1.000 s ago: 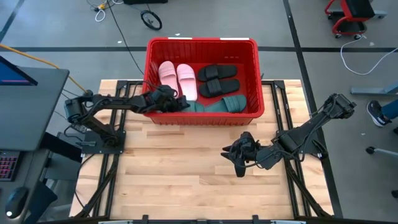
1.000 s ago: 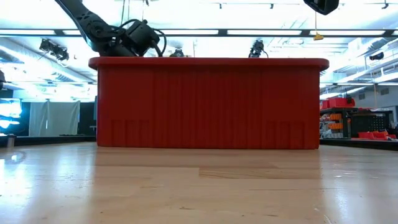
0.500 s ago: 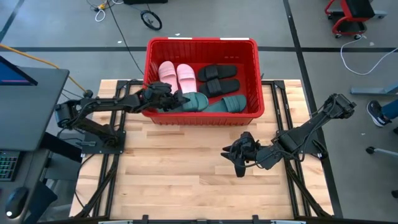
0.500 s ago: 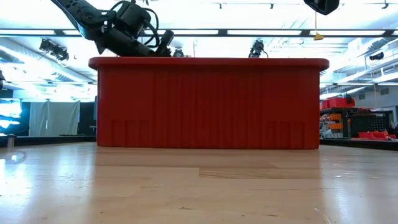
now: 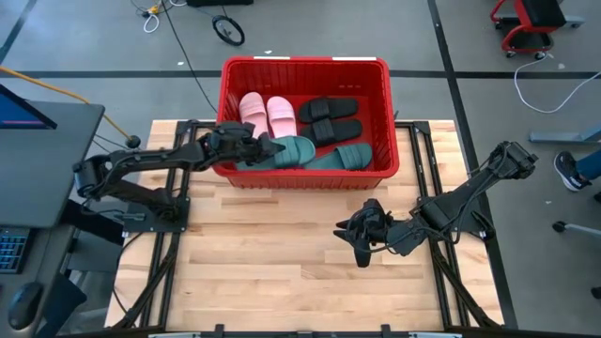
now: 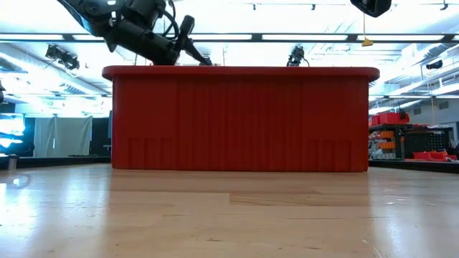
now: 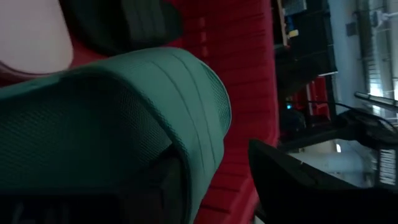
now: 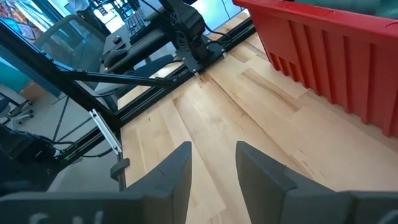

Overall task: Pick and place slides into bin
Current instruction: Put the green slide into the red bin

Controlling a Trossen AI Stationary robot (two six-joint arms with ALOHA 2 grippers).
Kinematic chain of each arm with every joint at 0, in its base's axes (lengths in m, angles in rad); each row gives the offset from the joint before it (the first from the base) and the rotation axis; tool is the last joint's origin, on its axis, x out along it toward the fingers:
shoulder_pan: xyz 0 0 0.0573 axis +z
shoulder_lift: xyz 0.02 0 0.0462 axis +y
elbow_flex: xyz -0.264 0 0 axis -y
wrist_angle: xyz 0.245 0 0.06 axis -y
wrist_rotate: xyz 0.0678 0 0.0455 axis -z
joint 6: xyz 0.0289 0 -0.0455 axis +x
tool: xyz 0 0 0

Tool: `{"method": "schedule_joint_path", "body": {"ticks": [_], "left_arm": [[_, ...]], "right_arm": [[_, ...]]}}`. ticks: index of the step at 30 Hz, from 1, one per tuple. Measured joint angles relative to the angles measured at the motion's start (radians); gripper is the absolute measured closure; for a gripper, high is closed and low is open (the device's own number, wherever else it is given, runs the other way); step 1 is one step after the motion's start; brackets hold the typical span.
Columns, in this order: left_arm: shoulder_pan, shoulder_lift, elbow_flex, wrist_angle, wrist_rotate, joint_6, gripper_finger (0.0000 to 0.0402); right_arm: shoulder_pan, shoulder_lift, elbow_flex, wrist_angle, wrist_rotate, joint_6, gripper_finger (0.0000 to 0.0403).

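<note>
High view: the left gripper has risen at the near-left wall of the red bin over the last second, lifting a green slide. That slide now is held up off the bin floor beside its green mate. In the left wrist view the green strap fills the frame right at the fingers, held by the jaws. The pink pair and the black pair rest further back in the bin. With the other five slides inside, the job is not finished yet; the left gripper is still lifting the green slide.

The right gripper hangs over the bare table with its fingers apart and holding nothing, as the right wrist view confirms.

The table is pale wooden planking on a black frame. Around it are a grey floor, trailing cables and a red cart; the low view shows a strip-lit workshop.
</note>
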Motion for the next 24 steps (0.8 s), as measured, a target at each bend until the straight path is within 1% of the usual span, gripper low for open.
{"method": "schedule_joint_path", "body": {"ticks": [6, 15, 19, 24], "left_arm": [[0.0, -0.041, 0.001, 0.004, 0.002, 0.005, 0.0232], [0.001, -0.048, 0.001, -0.001, 0.002, 0.014, 0.0233], [0.008, -0.047, 0.002, -0.093, -0.013, 0.117, 0.0235], [0.023, -0.046, 0.002, -0.289, -0.03, 0.142, 0.0237]], "right_arm": [[0.0, 0.0, 0.0, 0.0, 0.0, 0.0, 0.0273], [0.0, 0.0, 0.0, 0.0, 0.0, 0.0, 0.0273], [0.0, 0.0, 0.0, 0.0, 0.0, 0.0, 0.0273], [0.0, 0.0, 0.0, 0.001, 0.0, 0.001, 0.0273]]}}
